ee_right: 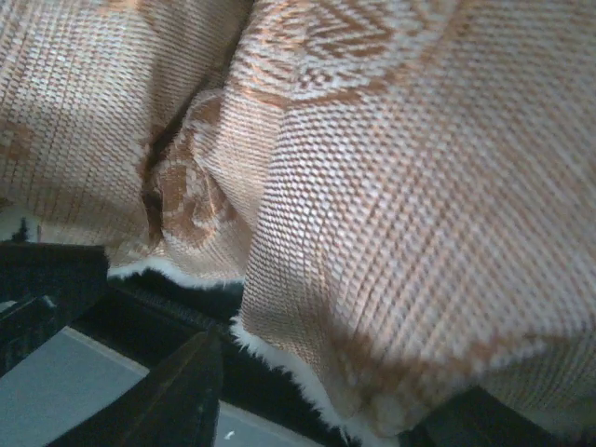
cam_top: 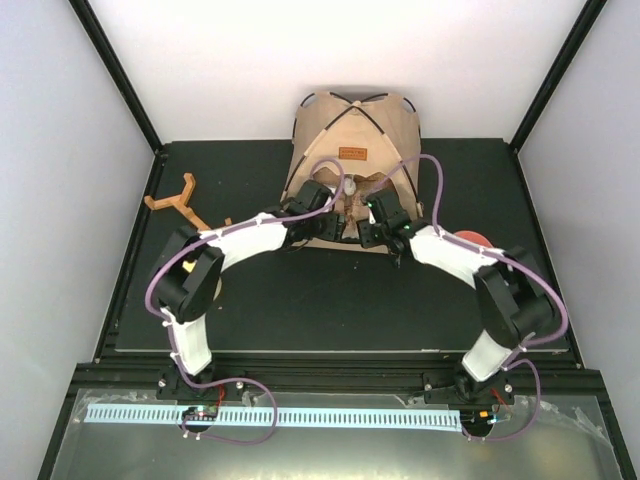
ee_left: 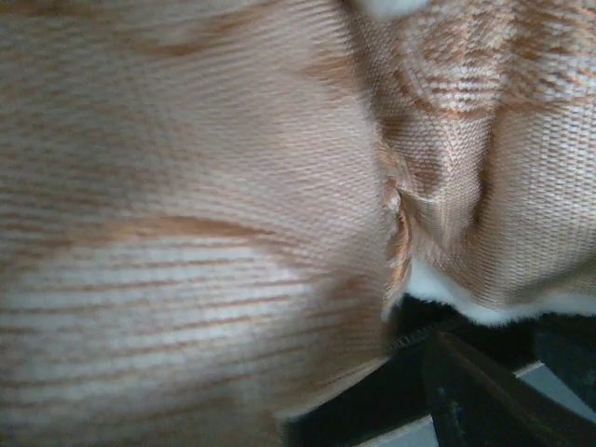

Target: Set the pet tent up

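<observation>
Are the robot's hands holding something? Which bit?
It cannot be told. The left gripper and right gripper sit close against the patterned cushion at the pet tent opening, but no grip shows.

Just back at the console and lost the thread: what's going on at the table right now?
Both arms reach into the front opening of the pet tent, which stands upright at the far edge of the black mat. The left hand and right hand sit side by side at the patterned cushion, whose woven fabric and white fleecy edge fill both wrist views. Whether either hand grips it cannot be told.
</observation>
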Motion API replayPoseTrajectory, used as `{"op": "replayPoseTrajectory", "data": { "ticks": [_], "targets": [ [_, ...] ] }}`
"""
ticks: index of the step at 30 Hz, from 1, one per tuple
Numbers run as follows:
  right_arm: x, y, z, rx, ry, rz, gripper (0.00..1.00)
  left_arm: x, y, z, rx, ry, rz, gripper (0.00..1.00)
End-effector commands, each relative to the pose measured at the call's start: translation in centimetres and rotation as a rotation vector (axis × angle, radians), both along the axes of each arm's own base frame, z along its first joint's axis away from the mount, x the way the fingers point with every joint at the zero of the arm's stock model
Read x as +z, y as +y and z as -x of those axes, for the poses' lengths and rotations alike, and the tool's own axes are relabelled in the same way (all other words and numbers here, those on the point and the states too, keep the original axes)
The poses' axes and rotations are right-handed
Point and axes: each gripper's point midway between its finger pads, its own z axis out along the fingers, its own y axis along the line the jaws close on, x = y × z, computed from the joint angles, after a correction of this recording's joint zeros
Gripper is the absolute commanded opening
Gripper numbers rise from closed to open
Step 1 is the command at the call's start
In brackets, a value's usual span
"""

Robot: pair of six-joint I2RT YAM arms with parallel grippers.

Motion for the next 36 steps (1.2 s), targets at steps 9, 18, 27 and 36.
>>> {"op": "replayPoseTrajectory", "data": {
  "ticks": [9, 18, 27, 36],
  "targets": [
    [9.6, -0.4, 6.0, 0.099, -0.065, -0.184, 0.83, 12.7, 3.2, 6.8, -0.002, -0.121, 0.09, 0.91],
    [10.8, -1.6, 5.4, 0.046, -0.031, -0.12, 0.89, 14.0, 5.3, 6.4, 0.023, -0.157, 0.116, 0.83],
    [10.7, -1.4, 7.0, 0.063, -0.005, -0.183, 0.1, 11.7, 2.2, 7.8, -0.107, 0.024, 0.214, 0.02],
    [5.6, -3.1, 1.7, -0.071, -0.029, -0.106, 0.01, 6.2, 2.1, 1.3, 0.038, 0.037, 0.133, 0.01]
  ]
}}
